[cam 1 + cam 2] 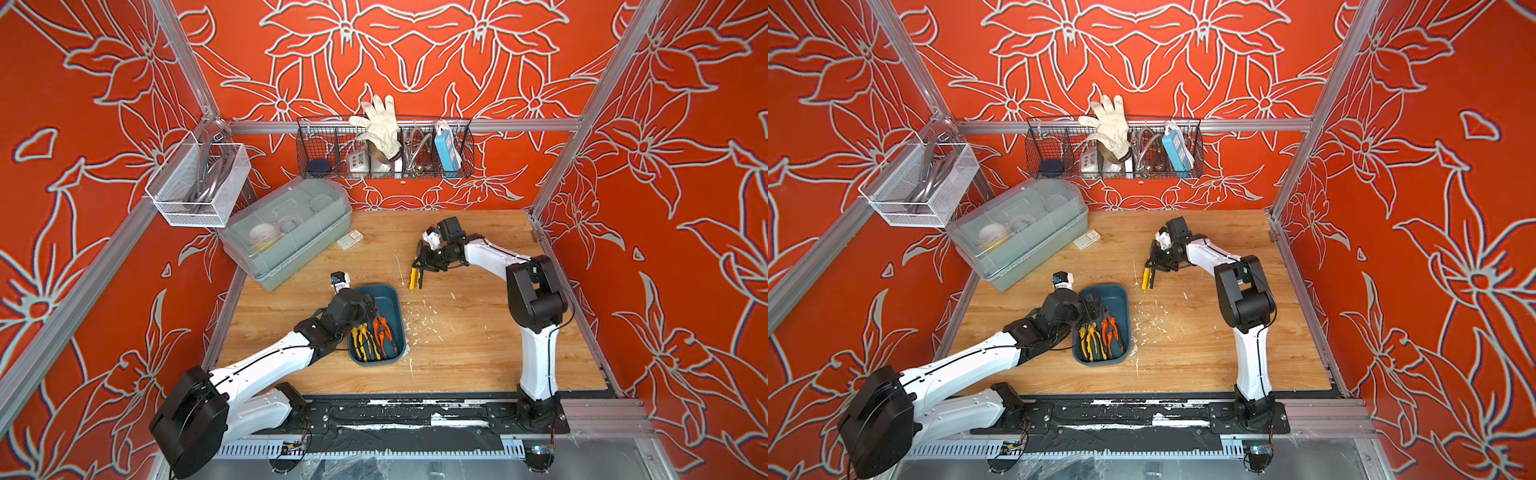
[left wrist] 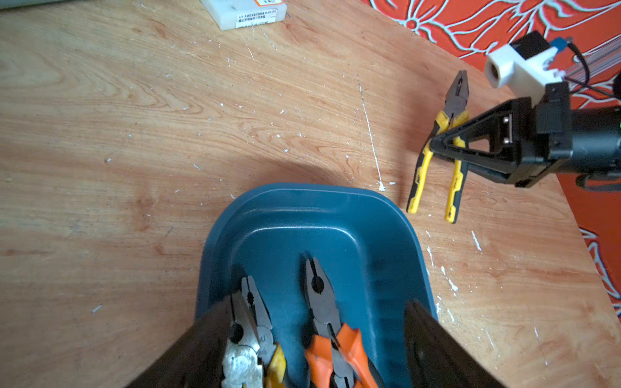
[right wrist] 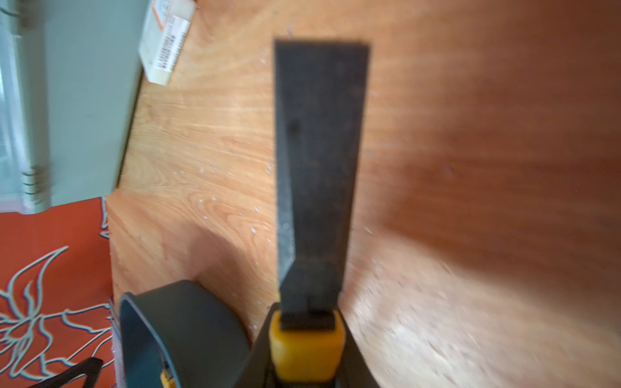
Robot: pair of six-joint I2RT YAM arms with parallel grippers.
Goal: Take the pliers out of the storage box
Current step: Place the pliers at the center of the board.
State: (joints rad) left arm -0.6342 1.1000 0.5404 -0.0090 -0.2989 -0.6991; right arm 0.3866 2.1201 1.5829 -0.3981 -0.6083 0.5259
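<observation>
Partly hides four pliers in the storage box beneath the wide-spread left gripper; clamps a fifth, the yellow-handled pliers, in the narrow right gripper beyond the box's far corner; unclear whether touching the surface; open room rightward.

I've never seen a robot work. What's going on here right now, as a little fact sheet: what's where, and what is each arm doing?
Storage tray: dark blue, lidless, on the wooden table
In the tray: two yellow-handled pliers, two orange-handled pliers
Taken out: a third yellow pliers, held clear of the tray, over the table
Right gripper: shut on the third yellow pliers' handles
Left gripper: open, empty, above the tray's pliers
Nearby: lidded translucent bin, small white box
</observation>
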